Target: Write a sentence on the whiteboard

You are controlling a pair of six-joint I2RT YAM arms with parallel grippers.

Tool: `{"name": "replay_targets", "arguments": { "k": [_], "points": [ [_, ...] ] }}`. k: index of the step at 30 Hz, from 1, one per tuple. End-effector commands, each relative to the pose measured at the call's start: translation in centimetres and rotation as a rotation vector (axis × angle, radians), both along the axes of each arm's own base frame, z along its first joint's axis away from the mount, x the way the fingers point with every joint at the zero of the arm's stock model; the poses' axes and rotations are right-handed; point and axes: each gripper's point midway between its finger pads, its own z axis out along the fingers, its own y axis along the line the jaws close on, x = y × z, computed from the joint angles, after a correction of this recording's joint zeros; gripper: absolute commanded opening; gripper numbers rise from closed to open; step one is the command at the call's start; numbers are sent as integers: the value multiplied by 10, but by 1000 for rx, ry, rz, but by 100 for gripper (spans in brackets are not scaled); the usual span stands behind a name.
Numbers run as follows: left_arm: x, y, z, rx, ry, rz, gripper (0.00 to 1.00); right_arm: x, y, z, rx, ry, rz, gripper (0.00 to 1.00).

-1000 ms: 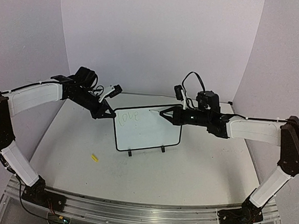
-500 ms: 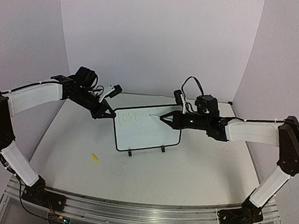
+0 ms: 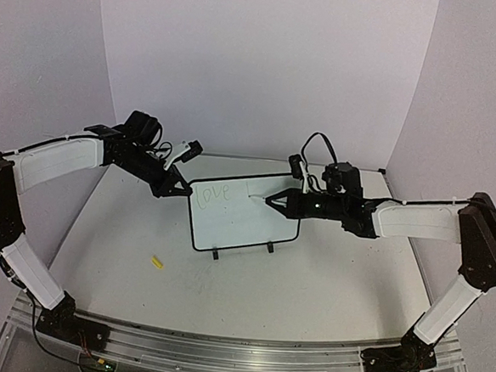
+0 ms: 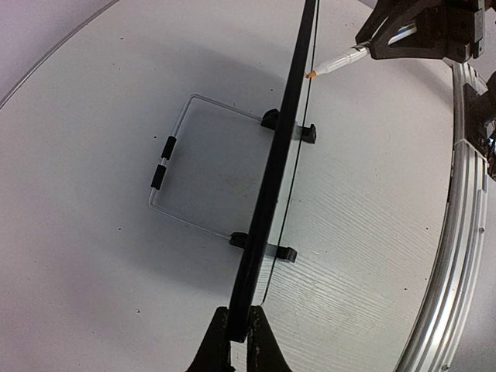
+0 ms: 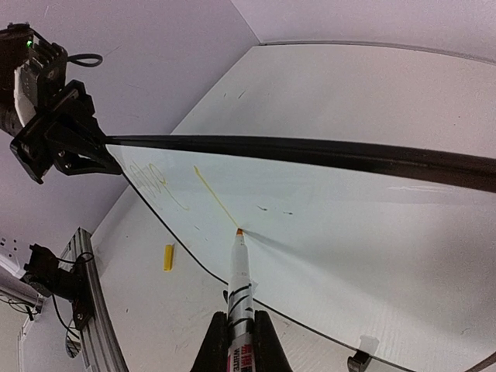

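The whiteboard (image 3: 244,220) stands upright on two black feet at mid-table, seen edge-on in the left wrist view (image 4: 275,178). My left gripper (image 3: 182,187) (image 4: 239,333) is shut on its upper left frame corner. The sentence (image 3: 213,194) reads "love" in faint green, with a fresh slanted yellowish stroke (image 5: 215,199) to its right. My right gripper (image 3: 274,201) (image 5: 239,322) is shut on a white marker (image 5: 240,279) (image 4: 335,63). The marker's orange tip touches the board (image 5: 349,225) at the stroke's lower end.
A small yellow marker cap (image 3: 157,262) (image 5: 168,257) lies on the table left of and in front of the board. A wire stand (image 4: 167,186) sits behind the board. An aluminium rail (image 3: 219,354) runs along the near edge. Walls close in on three sides.
My right gripper has shifted slightly down, drawing the marker tip down the board. The left gripper and the board have not moved.
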Motion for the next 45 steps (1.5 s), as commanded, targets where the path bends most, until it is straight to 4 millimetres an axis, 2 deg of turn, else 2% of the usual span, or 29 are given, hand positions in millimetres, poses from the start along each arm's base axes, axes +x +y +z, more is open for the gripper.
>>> {"name": "replay_targets", "arguments": {
  "k": [1,13,19,30,45],
  "points": [
    [19,23,-3,108,-101,75,0,13,2,34,74,-79,-37,0],
    [19,23,-2,107,-102,75,0,14,-11,29,50,-85,-101,0],
    [19,23,-2,106,-101,75,0,13,-14,19,35,-70,-108,0],
    [19,22,-4,107,-97,73,0,9,-4,3,14,-34,-50,0],
    [19,22,-4,108,-98,74,0,11,2,5,22,-37,-23,0]
  ]
}}
